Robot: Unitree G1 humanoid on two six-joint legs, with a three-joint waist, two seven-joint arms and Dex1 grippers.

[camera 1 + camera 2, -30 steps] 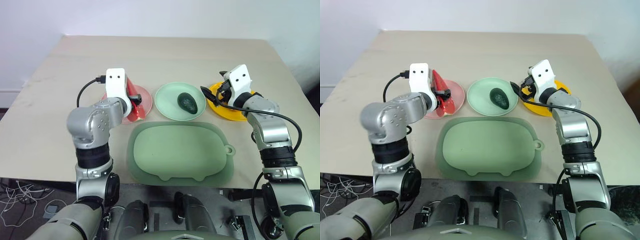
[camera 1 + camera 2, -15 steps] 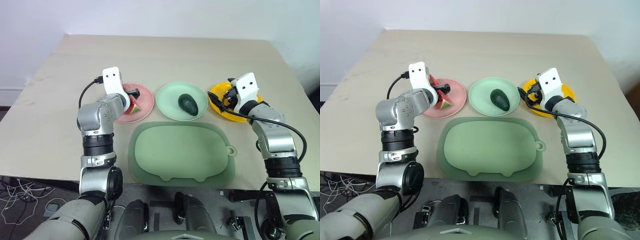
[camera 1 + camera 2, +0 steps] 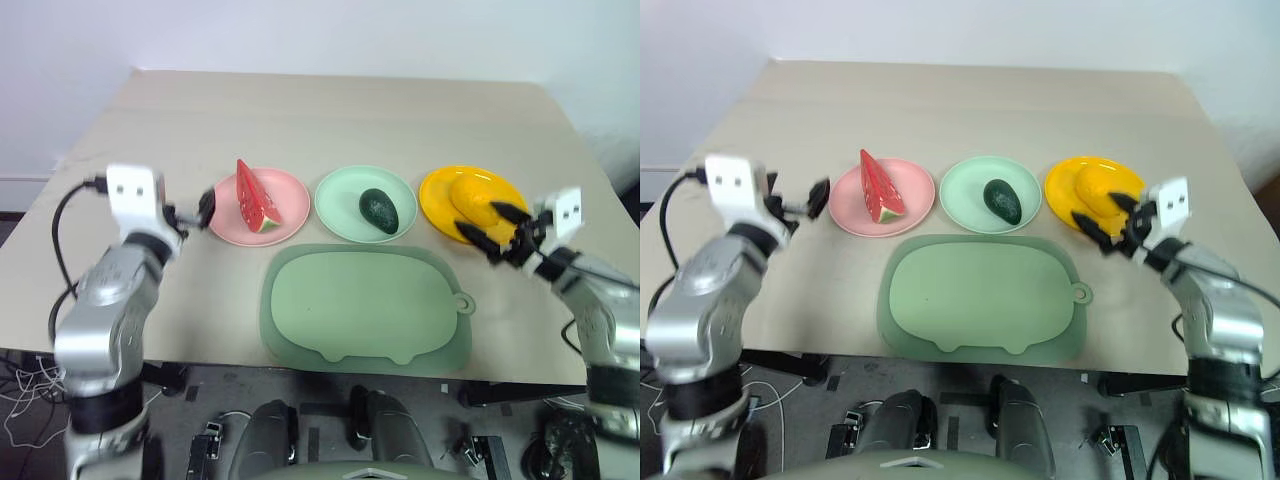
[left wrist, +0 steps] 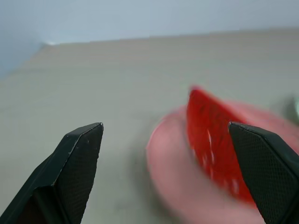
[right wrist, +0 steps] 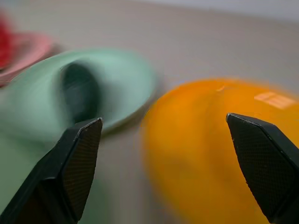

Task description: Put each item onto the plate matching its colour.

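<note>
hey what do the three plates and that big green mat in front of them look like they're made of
The pink plate, green plate and yellow plate look like smooth moulded plastic: uniform colour, soft sheen, thin raised rims. The big green mat looks like matte silicone or soft plastic: flat, rounded outline, a small tab with a hole at one edge. I can't confirm either by sight alone.

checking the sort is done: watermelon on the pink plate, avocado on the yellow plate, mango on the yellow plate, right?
Not quite. The left eye view shows the avocado on the green plate, not the yellow one. The watermelon is on the pink plate and the mango on the yellow plate.
</note>
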